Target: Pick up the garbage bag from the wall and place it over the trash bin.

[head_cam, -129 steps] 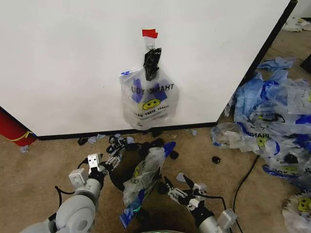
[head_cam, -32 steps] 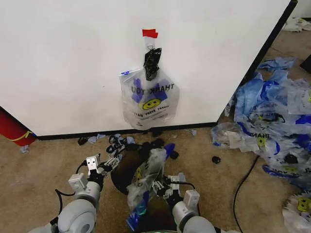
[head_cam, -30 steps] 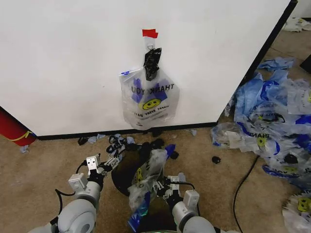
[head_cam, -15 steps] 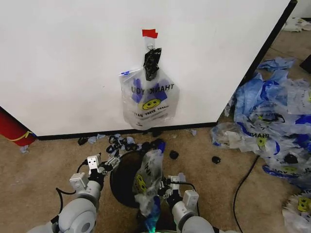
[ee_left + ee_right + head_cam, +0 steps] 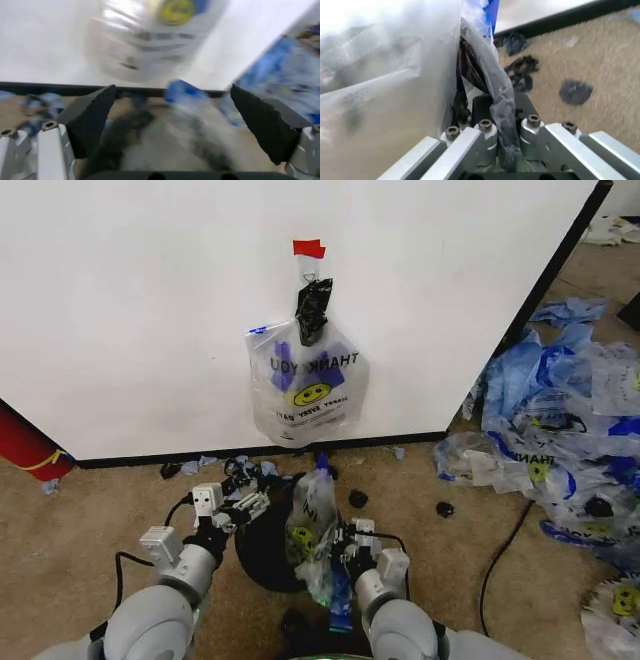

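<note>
Bag raised upright over the bin

The right gripper [image 5: 345, 548] pinches a see-through smiley garbage bag [image 5: 312, 520], which since a moment ago has swung from slanted to upright, just above the black mesh trash bin [image 5: 262, 552]; draping looks close. The left gripper [image 5: 250, 507], spread wide, has moved nearer beside the bin. Another bag [image 5: 308, 380] hangs on the wall [image 5: 140, 300]; the bin's inside is hidden

Garbage bag [image 5: 312, 515]: thin, glossy, see-through plastic film, creased and crinkled, with opaque blue handle. A like bag [image 5: 305, 385] on the wall [image 5: 130, 310] shows the same shiny film; the wall is smooth, matt white panel. Trash bin [image 5: 265, 545]: black, matt wire mesh. Floor [image 5: 90, 510]: rough, matt brown carpet. Right gripper [image 5: 492, 127]: brushed bare metal with socket screws. Left gripper [image 5: 175, 123]: matt black fingers, metal mounts.
</note>
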### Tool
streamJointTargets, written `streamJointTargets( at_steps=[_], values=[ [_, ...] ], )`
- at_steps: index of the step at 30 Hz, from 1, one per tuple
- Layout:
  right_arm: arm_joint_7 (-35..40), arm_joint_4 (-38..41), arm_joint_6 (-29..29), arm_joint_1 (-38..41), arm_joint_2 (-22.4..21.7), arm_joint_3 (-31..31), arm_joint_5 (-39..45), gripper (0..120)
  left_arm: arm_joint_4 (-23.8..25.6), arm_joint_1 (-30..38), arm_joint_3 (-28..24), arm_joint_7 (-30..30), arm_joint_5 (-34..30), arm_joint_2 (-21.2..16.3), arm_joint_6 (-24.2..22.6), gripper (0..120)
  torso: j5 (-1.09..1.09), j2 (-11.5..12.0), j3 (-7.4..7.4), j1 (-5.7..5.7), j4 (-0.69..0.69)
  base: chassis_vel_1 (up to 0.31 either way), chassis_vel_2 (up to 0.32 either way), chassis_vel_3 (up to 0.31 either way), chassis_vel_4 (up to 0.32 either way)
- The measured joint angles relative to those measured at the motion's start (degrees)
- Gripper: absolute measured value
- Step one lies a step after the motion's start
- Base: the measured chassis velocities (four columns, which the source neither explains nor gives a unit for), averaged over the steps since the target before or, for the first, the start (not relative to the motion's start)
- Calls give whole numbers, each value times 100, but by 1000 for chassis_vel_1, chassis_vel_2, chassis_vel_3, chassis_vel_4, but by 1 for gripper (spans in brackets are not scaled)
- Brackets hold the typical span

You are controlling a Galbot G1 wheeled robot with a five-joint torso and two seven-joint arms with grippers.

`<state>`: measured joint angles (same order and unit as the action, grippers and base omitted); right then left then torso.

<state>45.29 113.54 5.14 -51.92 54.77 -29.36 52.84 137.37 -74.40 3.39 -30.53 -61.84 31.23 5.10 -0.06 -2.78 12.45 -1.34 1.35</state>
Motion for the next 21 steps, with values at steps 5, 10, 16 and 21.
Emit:
streamJointTargets(
  at_steps=[5, 10, 16, 21],
  values=[
    [199, -118, -97, 326, 165, -120, -60, 0, 388, 163, -171, 224, -734, -240, -139, 91, 1, 0, 0, 0, -1, 0, 0, 0, 0],
    [270, -136, -179, 667, 287, -237, -30, 0, 346, 524, -449, 353, -1135, -350, -177, 91, 0, 0, 0, 0, 0, 0, 0, 0, 0],
    [322, -61, -276, 1072, 321, -461, 84, 0, -104, 1104, -871, 352, -1272, -291, -149, 91, 0, 0, 0, 0, 1, 0, 0, 0, 0],
    [322, -3, -292, 1159, 276, -532, 133, 0, -275, 1216, -995, 339, -1249, -249, -97, 91, 0, 0, 0, 0, 0, 0, 0, 0, 0]
  ],
)
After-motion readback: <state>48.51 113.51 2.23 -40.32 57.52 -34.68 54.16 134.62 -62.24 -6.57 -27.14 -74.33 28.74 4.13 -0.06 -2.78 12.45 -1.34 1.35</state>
